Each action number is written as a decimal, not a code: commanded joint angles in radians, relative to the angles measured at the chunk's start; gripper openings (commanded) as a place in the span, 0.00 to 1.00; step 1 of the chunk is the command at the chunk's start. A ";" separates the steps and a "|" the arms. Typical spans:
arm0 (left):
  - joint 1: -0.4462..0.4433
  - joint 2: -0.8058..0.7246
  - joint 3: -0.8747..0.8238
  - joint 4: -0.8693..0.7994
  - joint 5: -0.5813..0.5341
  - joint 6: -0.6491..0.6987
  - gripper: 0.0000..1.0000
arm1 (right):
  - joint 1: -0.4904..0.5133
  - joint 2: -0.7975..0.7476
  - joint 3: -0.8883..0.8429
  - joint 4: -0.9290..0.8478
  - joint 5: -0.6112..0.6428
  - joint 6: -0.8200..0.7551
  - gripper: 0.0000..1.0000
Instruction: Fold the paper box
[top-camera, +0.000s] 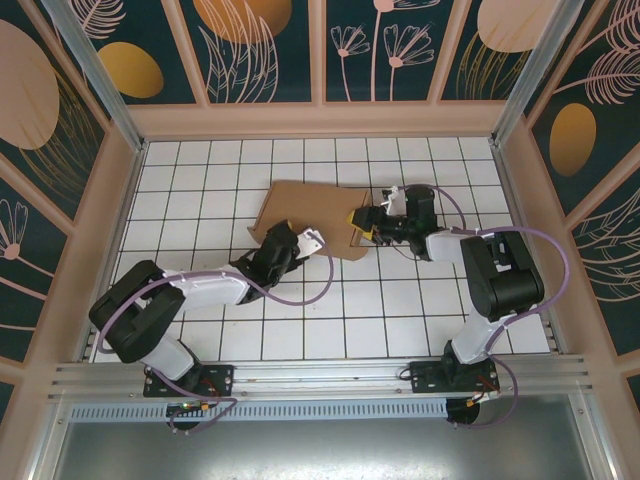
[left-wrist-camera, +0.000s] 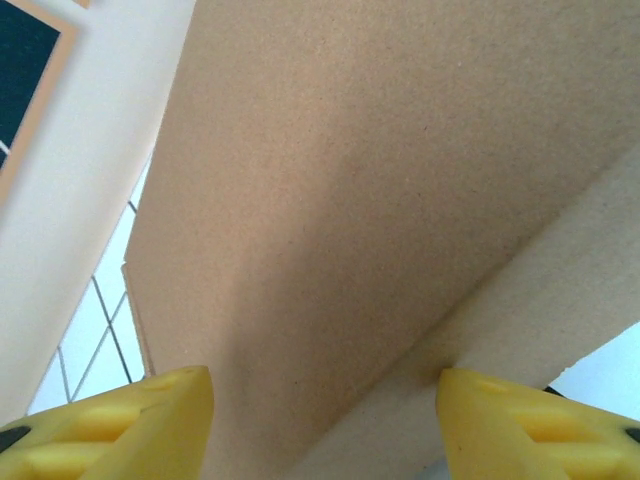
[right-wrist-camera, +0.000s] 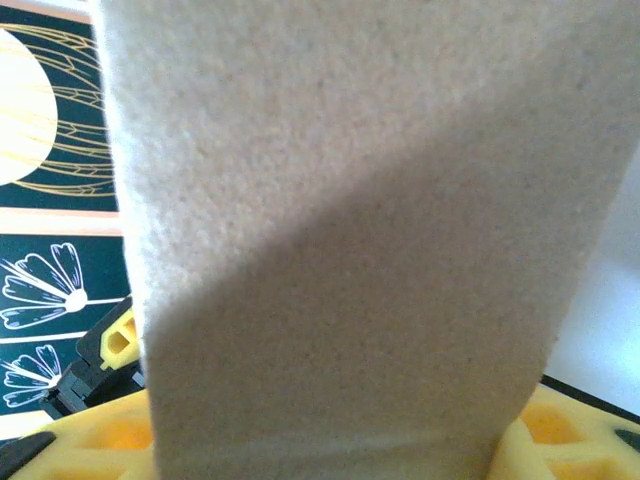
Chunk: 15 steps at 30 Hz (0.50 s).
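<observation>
My right end effector (top-camera: 360, 227) pinches the paper box (top-camera: 305, 205) flap at 3 o'clock, my left end effector (left-wrist-camera: 325, 395) is spread wide at 6, so the unpinned sheet may swing.

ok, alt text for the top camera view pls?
A flat brown cardboard box blank lies on a white gridded table, seen from above. The left gripper meets its near edge and the right gripper meets its right edge. Dark walls with a plant pattern surround the table.
</observation>
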 joint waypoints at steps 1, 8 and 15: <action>-0.003 0.034 -0.045 0.254 -0.099 0.058 0.60 | 0.031 -0.012 -0.032 0.040 -0.107 0.041 0.49; -0.032 0.114 -0.150 0.720 -0.206 0.240 0.58 | 0.043 -0.002 -0.104 0.328 -0.174 0.274 0.48; -0.048 0.174 -0.175 0.927 -0.227 0.342 0.61 | 0.054 0.135 -0.223 1.035 -0.220 0.770 0.42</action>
